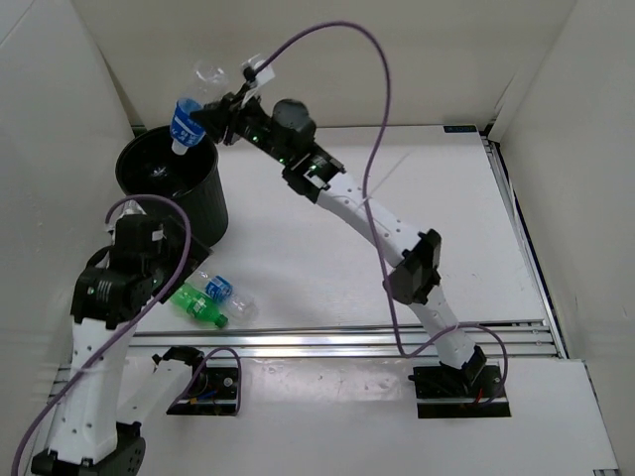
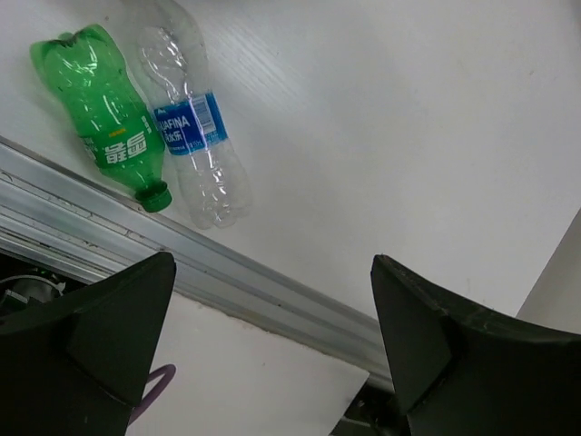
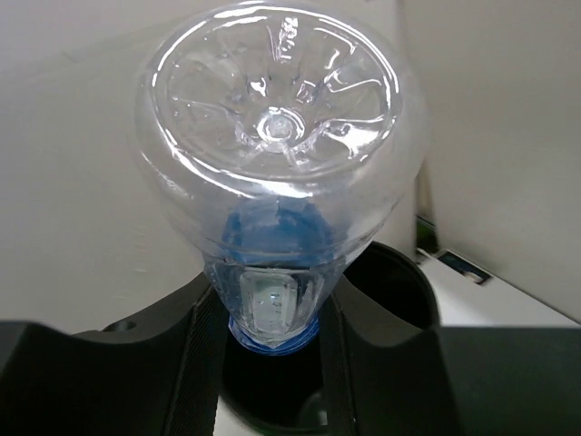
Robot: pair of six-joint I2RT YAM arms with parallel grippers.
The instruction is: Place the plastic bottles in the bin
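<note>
My right gripper (image 1: 201,116) is shut on a clear bottle with a blue label (image 1: 190,109), held neck down above the open mouth of the black bin (image 1: 171,188) at the far left. In the right wrist view the bottle (image 3: 277,145) stands between my fingers (image 3: 172,359) with the bin's opening (image 3: 386,282) below. A green bottle (image 2: 104,113) and a clear blue-labelled bottle (image 2: 191,127) lie side by side near the front rail; they also show in the top view, green (image 1: 198,307) and clear (image 1: 226,293). My left gripper (image 2: 272,336) is open and empty, above the rail.
A metal rail (image 1: 397,342) runs along the table's front edge. White walls (image 1: 60,109) enclose the table on the left, back and right. A purple cable (image 1: 372,119) loops over the right arm.
</note>
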